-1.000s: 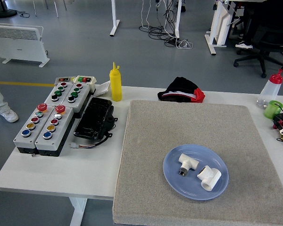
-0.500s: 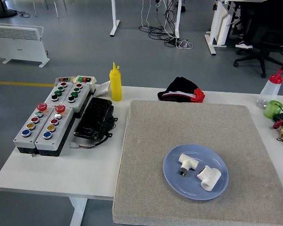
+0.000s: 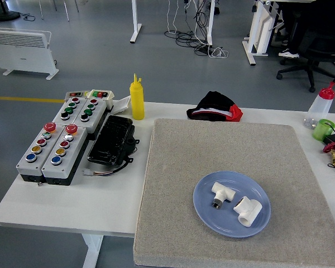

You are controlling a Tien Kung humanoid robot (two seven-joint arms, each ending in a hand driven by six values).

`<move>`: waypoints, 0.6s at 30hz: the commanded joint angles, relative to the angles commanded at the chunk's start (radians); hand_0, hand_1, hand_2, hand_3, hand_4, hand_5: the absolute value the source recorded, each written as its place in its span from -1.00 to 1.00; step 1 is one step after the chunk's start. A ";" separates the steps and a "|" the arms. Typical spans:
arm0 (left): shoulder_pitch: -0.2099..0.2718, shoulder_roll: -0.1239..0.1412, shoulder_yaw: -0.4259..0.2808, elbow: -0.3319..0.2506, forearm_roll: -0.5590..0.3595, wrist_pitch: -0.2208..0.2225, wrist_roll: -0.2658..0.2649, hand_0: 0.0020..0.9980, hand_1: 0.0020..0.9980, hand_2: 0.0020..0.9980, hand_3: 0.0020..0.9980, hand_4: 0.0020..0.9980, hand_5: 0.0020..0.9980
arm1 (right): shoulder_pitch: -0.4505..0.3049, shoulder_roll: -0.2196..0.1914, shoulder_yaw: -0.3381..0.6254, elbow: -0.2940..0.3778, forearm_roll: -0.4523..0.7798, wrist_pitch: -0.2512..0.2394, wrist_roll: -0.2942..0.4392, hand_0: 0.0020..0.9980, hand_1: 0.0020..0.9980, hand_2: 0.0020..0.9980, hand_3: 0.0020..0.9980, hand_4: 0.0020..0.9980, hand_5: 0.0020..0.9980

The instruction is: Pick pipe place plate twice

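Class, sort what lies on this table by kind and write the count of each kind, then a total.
Pipe fittings: 2
Plates: 1
Mats: 1
Button boxes: 4
Squeeze bottles: 2
Black trays: 1
Cloth bundles: 1
Green cups: 1
Total: 13

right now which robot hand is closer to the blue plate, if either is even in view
Neither: no left or right robot hand is in view. The blue plate sits alone on the grey mat, holding two white pipe fittings.

white table (image 3: 72,206) | grey mat (image 3: 234,184) | button boxes (image 3: 53,151) | yellow bottle (image 3: 137,99)
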 joint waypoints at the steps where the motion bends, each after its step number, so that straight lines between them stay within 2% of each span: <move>1: 0.001 0.000 0.003 0.001 -0.007 -0.001 -0.004 0.20 0.19 0.41 0.46 0.09 1.00 | -0.001 -0.001 0.002 0.001 -0.001 0.000 -0.002 0.63 0.56 0.72 0.65 0.10 0.13; 7: 0.006 0.000 0.003 0.005 -0.014 -0.004 -0.021 0.21 0.19 0.41 0.46 0.09 1.00 | -0.009 -0.005 0.016 0.005 -0.026 0.002 -0.035 0.65 0.56 0.73 0.67 0.14 0.13; 8: 0.006 0.000 0.000 0.005 -0.005 -0.006 -0.020 0.21 0.19 0.41 0.46 0.09 1.00 | -0.009 -0.006 0.021 0.007 -0.036 0.001 -0.047 0.70 0.59 0.77 0.72 0.32 0.35; 13: 0.007 0.000 -0.005 0.006 0.008 -0.012 -0.019 0.21 0.19 0.41 0.46 0.09 1.00 | -0.008 -0.007 0.029 0.009 -0.054 0.004 -0.068 0.70 0.59 0.77 0.72 0.32 0.35; 14: 0.007 0.000 -0.006 0.006 0.009 -0.012 -0.021 0.21 0.20 0.41 0.46 0.09 1.00 | -0.009 -0.007 0.030 0.010 -0.056 0.005 -0.072 0.73 0.60 0.79 0.76 0.50 0.59; 18: 0.008 0.000 -0.001 0.008 0.002 -0.016 -0.027 0.21 0.20 0.41 0.46 0.09 1.00 | -0.008 -0.007 0.033 0.011 -0.063 0.008 -0.088 0.73 0.60 0.79 0.76 0.50 0.59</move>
